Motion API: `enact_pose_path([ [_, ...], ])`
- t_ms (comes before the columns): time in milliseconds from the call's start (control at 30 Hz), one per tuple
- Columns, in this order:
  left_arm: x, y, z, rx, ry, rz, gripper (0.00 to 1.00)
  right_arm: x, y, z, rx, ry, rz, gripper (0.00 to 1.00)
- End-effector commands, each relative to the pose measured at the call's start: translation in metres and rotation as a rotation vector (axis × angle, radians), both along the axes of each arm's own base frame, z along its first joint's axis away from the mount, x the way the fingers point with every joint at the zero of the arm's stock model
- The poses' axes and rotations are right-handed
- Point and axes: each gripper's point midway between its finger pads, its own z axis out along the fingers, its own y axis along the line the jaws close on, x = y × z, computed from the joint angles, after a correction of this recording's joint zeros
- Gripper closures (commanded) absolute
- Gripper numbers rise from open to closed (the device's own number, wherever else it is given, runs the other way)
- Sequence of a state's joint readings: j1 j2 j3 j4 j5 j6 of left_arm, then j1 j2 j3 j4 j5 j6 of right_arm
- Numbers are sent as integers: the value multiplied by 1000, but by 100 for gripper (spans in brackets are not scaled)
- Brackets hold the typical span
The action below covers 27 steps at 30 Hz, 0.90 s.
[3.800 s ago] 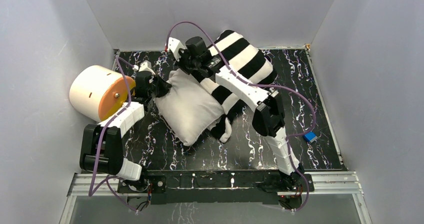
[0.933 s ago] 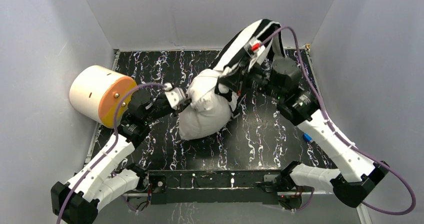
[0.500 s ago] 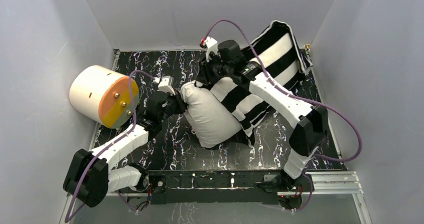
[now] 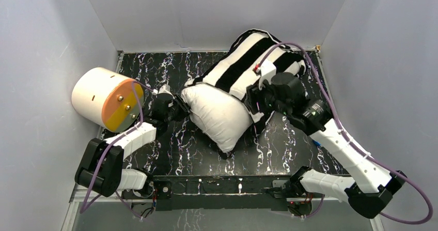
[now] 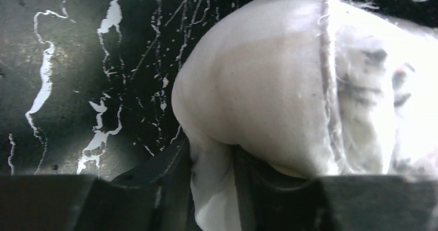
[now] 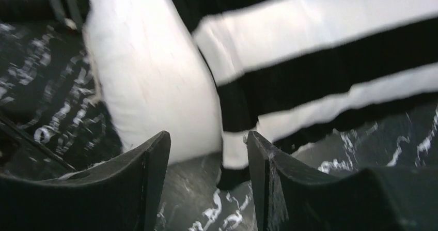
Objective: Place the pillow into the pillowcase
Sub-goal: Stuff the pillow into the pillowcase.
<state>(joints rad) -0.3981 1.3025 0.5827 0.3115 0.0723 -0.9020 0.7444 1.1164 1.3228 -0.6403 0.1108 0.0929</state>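
Left wrist: left pincer (image 5: pixel 209 161) nips pillow (image 5: pixel 268 102) corner; right wrist: right pincer (image 6: pixel 206 138) gapes before pillowcase (image 6: pixel 320 50).

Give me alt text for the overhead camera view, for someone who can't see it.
A white pillow lies on a black marbled table, its far end inside a black-and-white striped pillowcase. The left claw holds the pillow's left corner; the right claw sits open by the pillowcase's near edge. A cream cylinder with an orange face lies at the left.
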Motion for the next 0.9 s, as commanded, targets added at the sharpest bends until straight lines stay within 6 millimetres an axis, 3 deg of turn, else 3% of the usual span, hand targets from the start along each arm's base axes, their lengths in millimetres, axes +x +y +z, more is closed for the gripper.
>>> enact_pose_path([
  [0,9,-11,32,-87,-17,-23,58,3,-41,-58,-202,10,-112,34],
  [67,6,-8,36,-53,-24,-43,43,6,-44,-61,-222,-13,-117,31],
  [133,1,0,38,2,-6,-37,35,6,-32,-62,-197,-9,-69,30],
  [200,-7,16,39,44,27,25,30,7,-22,-69,-187,12,-35,29],
  [233,-22,39,44,84,44,120,27,12,-19,-86,-219,40,-38,27],
  [367,-41,48,63,48,13,149,24,19,-16,-102,-248,51,-35,33],
  [467,-51,40,64,-29,12,125,24,20,-7,-110,-239,44,12,41],
  [567,-61,20,51,-114,23,38,23,23,-1,-113,-229,43,23,54],
  [867,-63,-25,16,-238,50,-80,19,29,11,-109,-227,39,59,90],
])
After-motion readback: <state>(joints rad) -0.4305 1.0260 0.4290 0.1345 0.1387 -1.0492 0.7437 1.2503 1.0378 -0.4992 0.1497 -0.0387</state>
